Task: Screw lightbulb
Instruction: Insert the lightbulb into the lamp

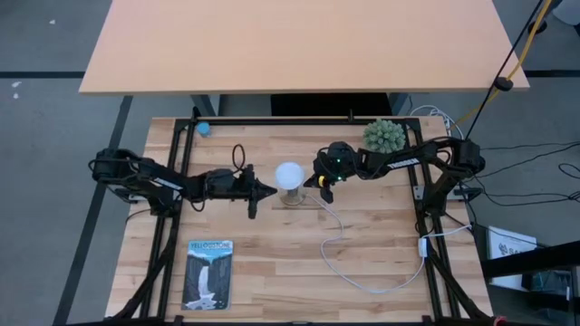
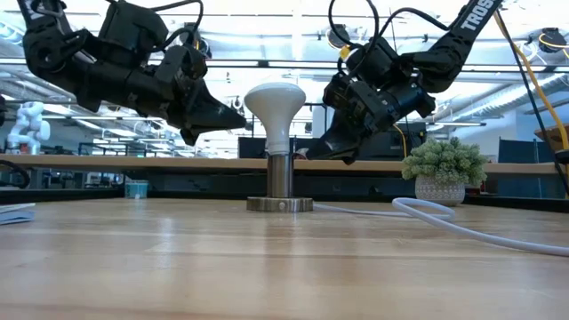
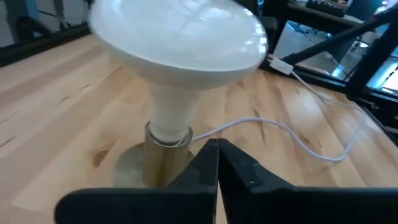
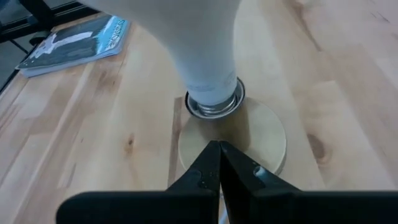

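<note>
The lightbulb [image 3: 180, 43] has a smooth, frosted white globe with a soft sheen. Its socket [image 2: 280, 182] looks like brushed, dull metal. The surface [image 1: 362, 235] is pale wood with visible grain. Both hands, left [image 3: 217, 163] and right [image 4: 219, 163], are matt black, plastic-looking. The cord [image 2: 462, 227] is smooth white.

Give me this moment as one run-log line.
lightbulb: upright in socket | left gripper: shut, beside bulb | right gripper: shut, beside bulb

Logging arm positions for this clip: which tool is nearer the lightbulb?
Right, narrowly. The left tool sits just beside the lightbulb, fingers shut and clear of it. The right tool is on the opposite side, slightly nearer, also shut.
</note>
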Controlling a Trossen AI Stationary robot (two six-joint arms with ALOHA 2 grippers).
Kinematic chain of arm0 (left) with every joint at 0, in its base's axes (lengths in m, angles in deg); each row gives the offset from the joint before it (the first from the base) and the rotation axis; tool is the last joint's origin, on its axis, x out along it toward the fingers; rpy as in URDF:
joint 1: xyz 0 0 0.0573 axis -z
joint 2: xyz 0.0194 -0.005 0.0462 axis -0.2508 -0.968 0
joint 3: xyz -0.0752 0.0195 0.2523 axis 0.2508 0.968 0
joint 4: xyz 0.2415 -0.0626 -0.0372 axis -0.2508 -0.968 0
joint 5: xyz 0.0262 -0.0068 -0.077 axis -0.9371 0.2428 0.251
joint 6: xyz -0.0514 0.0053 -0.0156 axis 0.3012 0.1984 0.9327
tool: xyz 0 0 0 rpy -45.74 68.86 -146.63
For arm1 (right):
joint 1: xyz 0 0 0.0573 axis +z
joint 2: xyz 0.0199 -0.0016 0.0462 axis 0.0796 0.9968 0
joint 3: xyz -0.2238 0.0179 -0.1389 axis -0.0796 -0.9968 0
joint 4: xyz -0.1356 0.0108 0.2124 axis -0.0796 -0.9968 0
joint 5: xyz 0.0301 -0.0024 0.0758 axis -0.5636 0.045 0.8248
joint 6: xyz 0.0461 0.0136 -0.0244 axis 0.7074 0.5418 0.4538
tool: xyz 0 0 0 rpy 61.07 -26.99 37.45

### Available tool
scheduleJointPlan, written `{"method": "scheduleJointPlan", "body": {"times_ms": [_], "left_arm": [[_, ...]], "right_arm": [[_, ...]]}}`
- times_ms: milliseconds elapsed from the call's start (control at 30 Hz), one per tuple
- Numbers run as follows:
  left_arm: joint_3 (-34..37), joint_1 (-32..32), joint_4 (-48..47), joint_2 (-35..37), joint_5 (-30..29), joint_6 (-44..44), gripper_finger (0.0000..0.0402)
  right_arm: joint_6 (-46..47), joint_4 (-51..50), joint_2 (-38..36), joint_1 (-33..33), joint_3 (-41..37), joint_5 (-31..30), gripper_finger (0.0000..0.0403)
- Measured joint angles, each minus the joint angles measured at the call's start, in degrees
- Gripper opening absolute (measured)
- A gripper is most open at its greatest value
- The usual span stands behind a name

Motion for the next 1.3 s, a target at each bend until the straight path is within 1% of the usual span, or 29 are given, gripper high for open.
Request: {"method": "scheduleJointPlan", "body": {"times_ms": [67, 167, 233, 300, 333, 400, 500, 533, 600, 633, 700, 800, 867, 933, 1000, 1233, 1300], "left_arm": [[0.0, 0.8, 0.0, 0.0, -0.3, 0.0, 0.0003], [-0.1, 2.1, 0.1, -0.9, -1.1, 0.3, 0.0002], [-0.2, 2.8, 0.1, -2.2, -1.6, 1.3, 0.0002], [-1.1, 3.5, 0.1, -4.3, -2.2, 2.0, 0.0001], [-1.9, 3.8, 0.1, -5.7, -2.3, 2.0, 0.0001], [-3.5, 4.2, 1.1, -8.7, -2.3, 0.9, 0.0001], [-5.4, 4.3, 4.0, -12.0, -2.4, -1.5, 0.0001], [-5.5, 4.2, 4.7, -12.5, -2.4, -2.1, 0.0001], [-5.6, 3.7, 5.1, -12.7, -2.4, -2.7, 0.0001], [-5.6, 3.4, 5.3, -12.6, -2.4, -2.8, 0.0001], [-5.6, 2.7, 5.7, -12.6, -2.3, -2.9, 0.0001], [-5.6, 1.9, 6.8, -12.5, -1.9, -4.0, 0.0], [-5.6, 1.1, 6.5, -12.6, -1.7, -4.6, 0.0], [-5.6, 0.3, 6.6, -12.6, -0.6, -4.7, 0.0], [-5.6, -0.5, 6.5, -12.5, 0.3, -4.7, 0.0], [-5.6, -2.3, 6.6, -12.5, 0.8, -4.7, 0.0], [-5.6, -2.5, 6.6, -12.5, 0.9, -4.7, 0.0]], "right_arm": [[-0.7, 0.3, 0.0, -0.6, 0.0, -0.7, 0.0], [-1.5, 0.1, -0.1, -2.0, 0.0, -0.1, 0.0], [-2.1, -0.7, -0.6, -3.6, 0.0, 3.0, 0.0], [-2.3, -3.0, -1.6, -5.7, 0.1, 7.4, 0.0], [-2.5, -5.9, -2.3, -6.9, 0.6, 8.8, 0.0], [-3.9, -14.1, -3.3, -9.0, 3.1, 9.1, 0.0], [-9.7, -27.7, -3.3, -10.6, 9.0, 9.4, 0.0], [-12.1, -30.7, -2.9, -10.5, 10.7, 9.6, 0.0], [-14.9, -32.1, -2.3, -9.6, 12.2, 10.4, 0.0], [-15.5, -31.3, -2.0, -9.2, 12.2, 11.2, 0.0], [-15.6, -25.9, -1.5, -8.5, 10.8, 13.1, 0.0], [-11.9, -14.1, -1.0, -7.7, 6.8, 13.2, 0.0], [-8.3, -4.4, -1.0, -7.5, 3.0, 13.0, 0.0], [-4.5, 5.2, -1.0, -7.1, -0.4, 11.8, 0.0], [-2.4, 10.7, -1.0, -6.1, -2.4, 8.7, 0.0], [-2.5, 12.0, -0.7, -2.3, -2.4, -0.4, 0.0], [-2.2, 11.7, -0.3, -2.0, -2.4, -1.0, 0.0]]}}
